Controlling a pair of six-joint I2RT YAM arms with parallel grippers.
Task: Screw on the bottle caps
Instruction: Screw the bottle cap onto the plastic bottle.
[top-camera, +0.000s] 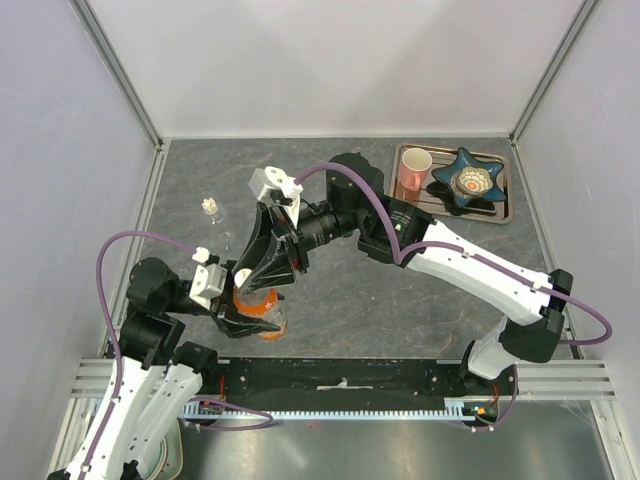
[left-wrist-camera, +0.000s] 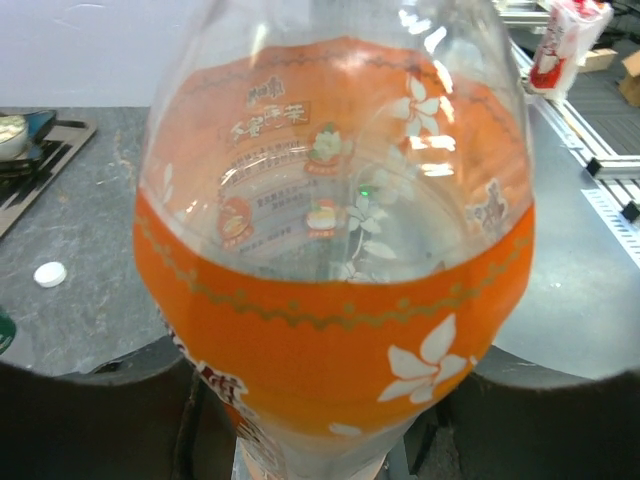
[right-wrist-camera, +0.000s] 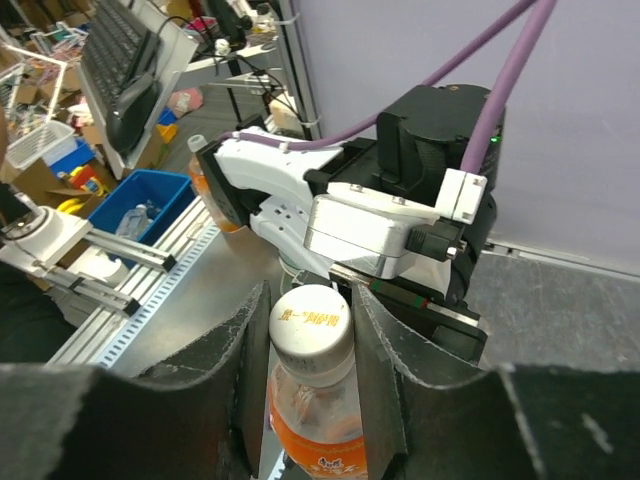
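The orange-drink bottle (top-camera: 268, 312) is held upright in the air near the table's front edge. My left gripper (top-camera: 248, 318) is shut on its lower body, and the orange label (left-wrist-camera: 330, 310) fills the left wrist view. My right gripper (top-camera: 265, 278) reaches in level to the bottle's top. In the right wrist view its fingers (right-wrist-camera: 375, 350) stand on both sides of the white cap (right-wrist-camera: 310, 322), which sits on the bottle's neck, and they close on it. A loose white cap (left-wrist-camera: 49, 274) lies on the table. The tiny clear bottle (top-camera: 210, 208) stands at the back left. I cannot make out the green-labelled bottle.
A metal tray (top-camera: 503, 205) at the back right holds a pink mug (top-camera: 414, 168) and a blue star-shaped dish (top-camera: 467, 178). The left arm's white and black wrist (right-wrist-camera: 380, 215) sits close behind the bottle. White walls enclose the table.
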